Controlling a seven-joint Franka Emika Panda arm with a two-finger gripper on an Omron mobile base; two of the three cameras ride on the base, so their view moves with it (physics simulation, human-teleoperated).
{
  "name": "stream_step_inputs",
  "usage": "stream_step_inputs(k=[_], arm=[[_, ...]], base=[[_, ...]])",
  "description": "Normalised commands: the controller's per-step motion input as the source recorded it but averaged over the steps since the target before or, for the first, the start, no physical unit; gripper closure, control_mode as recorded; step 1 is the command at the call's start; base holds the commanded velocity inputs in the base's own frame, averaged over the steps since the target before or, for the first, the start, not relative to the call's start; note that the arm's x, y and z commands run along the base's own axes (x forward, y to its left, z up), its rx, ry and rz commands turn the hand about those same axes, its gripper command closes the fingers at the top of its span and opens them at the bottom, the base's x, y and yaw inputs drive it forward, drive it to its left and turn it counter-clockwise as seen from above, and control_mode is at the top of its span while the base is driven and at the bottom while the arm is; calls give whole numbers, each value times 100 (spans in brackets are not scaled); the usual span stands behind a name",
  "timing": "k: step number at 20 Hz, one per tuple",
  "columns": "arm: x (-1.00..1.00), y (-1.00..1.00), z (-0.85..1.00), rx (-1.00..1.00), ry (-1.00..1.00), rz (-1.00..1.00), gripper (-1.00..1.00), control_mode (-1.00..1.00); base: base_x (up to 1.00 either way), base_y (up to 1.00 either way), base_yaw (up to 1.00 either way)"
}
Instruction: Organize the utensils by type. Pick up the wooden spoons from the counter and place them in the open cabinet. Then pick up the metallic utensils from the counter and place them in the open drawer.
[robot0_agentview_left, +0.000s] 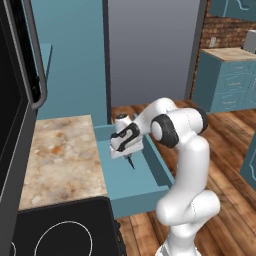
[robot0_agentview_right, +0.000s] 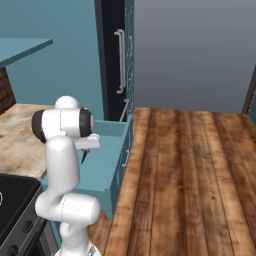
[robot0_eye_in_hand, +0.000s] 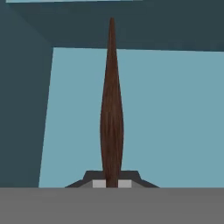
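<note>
Jaws (robot0_eye_in_hand: 112, 183) pinched tight on a slim utensil with a dark brown handle (robot0_eye_in_hand: 111, 109), which sticks straight out ahead of them, its head hidden in the grip. Beneath it lies the teal floor of the open drawer (robot0_eye_in_hand: 175, 122), with a darker wall rising beyond. The gripper (robot0_agentview_left: 131, 161) hangs over that drawer (robot0_agentview_left: 157, 167), beside the marbled tabletop (robot0_agentview_left: 62, 155).

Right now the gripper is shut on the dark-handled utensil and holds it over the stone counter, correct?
Not quite. The gripper is shut on the dark-handled utensil, but it holds it over the open drawer, not the counter. The left base view shows the hand above the drawer's teal inside, and the hand view shows the teal floor beneath the handle.
</note>
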Motion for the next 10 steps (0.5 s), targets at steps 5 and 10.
stream_step_inputs(k=[5,10], arm=[[45,-13,-39,8,2,0,100,-100],[27,-38,-52,11,0,-2,100,-100]], base=[[0,0,0],[0,0,0]])
